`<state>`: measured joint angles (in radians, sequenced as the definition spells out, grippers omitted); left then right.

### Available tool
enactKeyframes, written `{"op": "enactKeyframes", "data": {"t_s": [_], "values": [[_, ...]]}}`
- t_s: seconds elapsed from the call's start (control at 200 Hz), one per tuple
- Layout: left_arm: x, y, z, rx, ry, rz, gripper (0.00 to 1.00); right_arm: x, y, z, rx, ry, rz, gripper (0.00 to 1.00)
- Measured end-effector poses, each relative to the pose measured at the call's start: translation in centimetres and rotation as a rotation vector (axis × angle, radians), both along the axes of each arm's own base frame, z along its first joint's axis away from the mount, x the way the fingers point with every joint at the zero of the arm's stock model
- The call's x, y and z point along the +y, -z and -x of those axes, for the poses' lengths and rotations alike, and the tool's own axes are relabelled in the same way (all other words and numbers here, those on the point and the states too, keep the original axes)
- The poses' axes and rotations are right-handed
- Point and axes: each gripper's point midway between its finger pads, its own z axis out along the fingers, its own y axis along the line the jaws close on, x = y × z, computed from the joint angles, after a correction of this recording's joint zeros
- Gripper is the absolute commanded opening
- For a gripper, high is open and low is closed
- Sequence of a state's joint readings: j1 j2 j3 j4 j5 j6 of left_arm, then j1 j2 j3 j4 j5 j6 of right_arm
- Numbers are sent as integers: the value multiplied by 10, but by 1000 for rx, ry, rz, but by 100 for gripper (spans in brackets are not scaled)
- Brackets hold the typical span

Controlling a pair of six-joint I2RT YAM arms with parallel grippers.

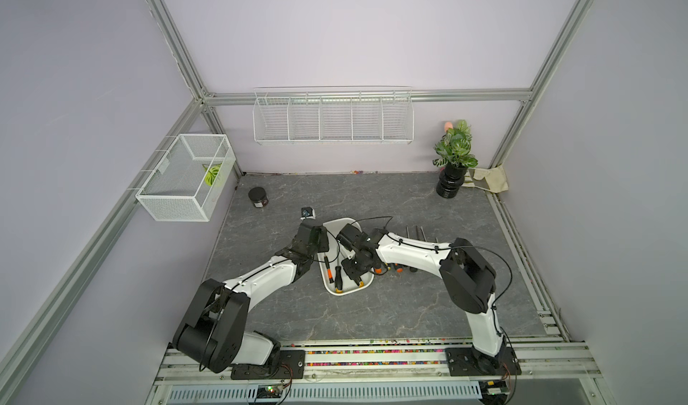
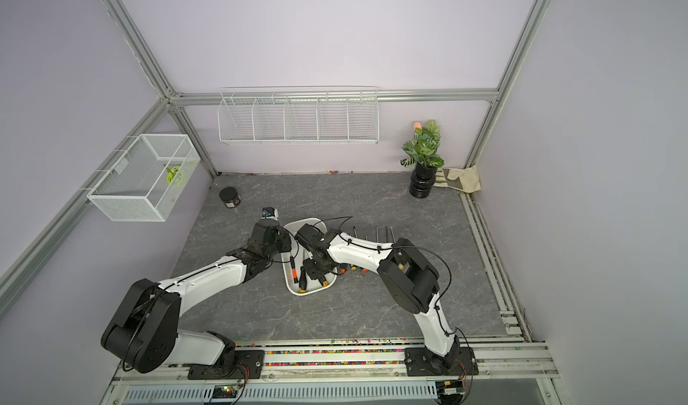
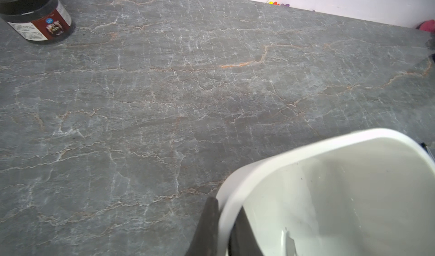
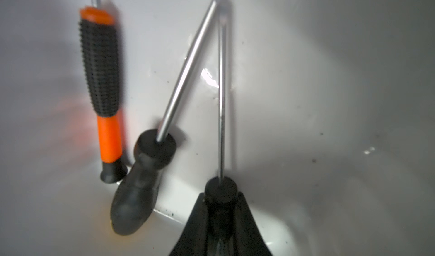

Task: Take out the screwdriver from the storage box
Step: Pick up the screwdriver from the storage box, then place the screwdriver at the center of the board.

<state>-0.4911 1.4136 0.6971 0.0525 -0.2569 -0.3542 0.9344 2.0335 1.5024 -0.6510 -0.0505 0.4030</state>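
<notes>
Down inside the storage box [image 4: 329, 78], the right hand [image 4: 220, 196] pinches the black handle collar of a screwdriver [image 4: 220, 101]. Thin shaft runs straight out from between the fingers. Cannot tell if it is lifted off the box floor. Wrist bent steeply downward, forearm reaching in from the right. Alongside in the box: orange-and-black screwdriver [image 4: 101, 78], black screwdriver [image 4: 136, 196] with a yellow-orange handle end. Left hand [image 3: 224, 224] clamped on the box rim, one finger outside the wall, one inside. Left arm stretched low across the bench [image 3: 164, 101]. Jar [image 3: 37, 19] stands well apart.
</notes>
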Motion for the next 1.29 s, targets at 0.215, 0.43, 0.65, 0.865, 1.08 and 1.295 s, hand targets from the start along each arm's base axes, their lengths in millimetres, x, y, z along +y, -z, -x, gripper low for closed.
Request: {"op": "enactKeyframes", "data": {"t_s": [0.215, 0.43, 0.65, 0.865, 1.08, 1.295], "values": [[0, 0, 0, 0, 0, 0, 0, 4, -41, 9, -31, -19, -127, 0], [0, 0, 0, 1, 0, -1, 0, 7, -75, 11, -65, -31, -215, 0], [0, 0, 0, 1, 0, 0, 0, -26, -100, 3, -96, 18, -253, 0], [-2, 2, 0, 7, 10, 4, 0, -108, -137, -30, -209, 169, -250, 0], [-5, 7, 1, 21, 26, 8, 0, -210, -123, -59, -226, 384, -143, 0], [-7, 7, 2, 26, 35, 13, 0, -270, -88, -67, -164, 497, -29, 0]]}}
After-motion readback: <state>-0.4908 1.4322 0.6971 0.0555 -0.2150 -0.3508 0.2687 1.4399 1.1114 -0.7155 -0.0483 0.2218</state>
